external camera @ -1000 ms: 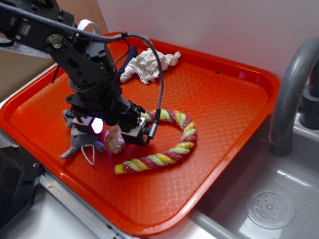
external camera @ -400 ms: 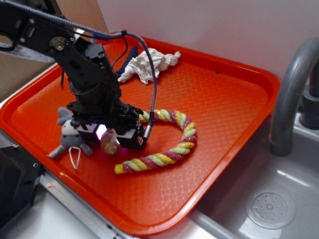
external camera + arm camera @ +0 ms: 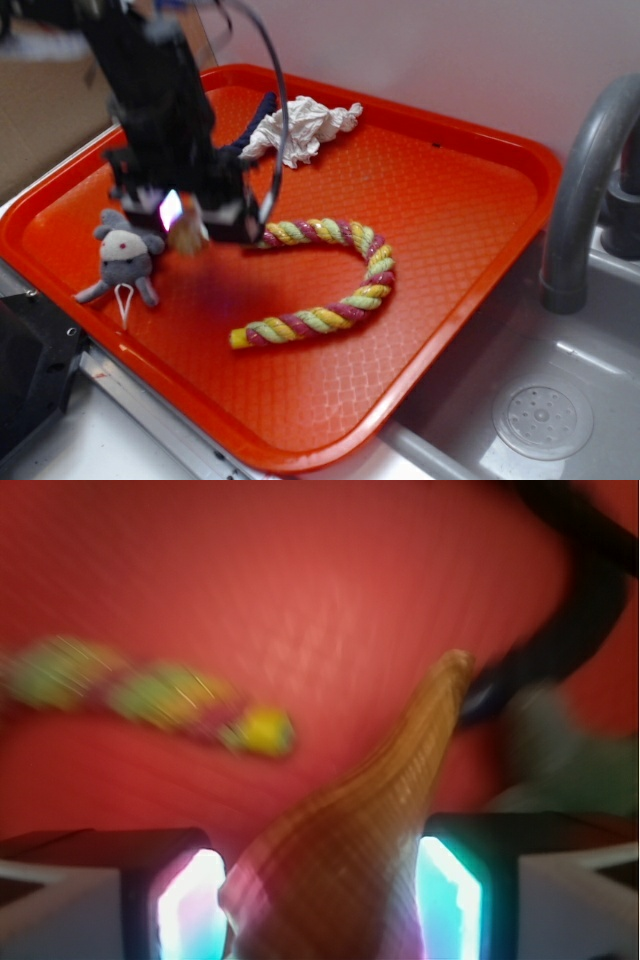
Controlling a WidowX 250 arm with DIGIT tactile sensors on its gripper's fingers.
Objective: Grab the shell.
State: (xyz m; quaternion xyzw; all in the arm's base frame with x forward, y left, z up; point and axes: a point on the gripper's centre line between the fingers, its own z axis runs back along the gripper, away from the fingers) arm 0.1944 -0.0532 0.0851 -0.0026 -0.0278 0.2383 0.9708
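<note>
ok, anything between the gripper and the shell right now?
Nothing visible. In the wrist view the shell already sits between the two fingers, its pointed tip sticking out past them. In the blurred exterior view the gripper carries it above the orange tray, beside the plush mouse.

Both pictures are bright, but the moving arm (image 3: 160,110) is blurry and the wrist picture is all fuzzy.
</note>
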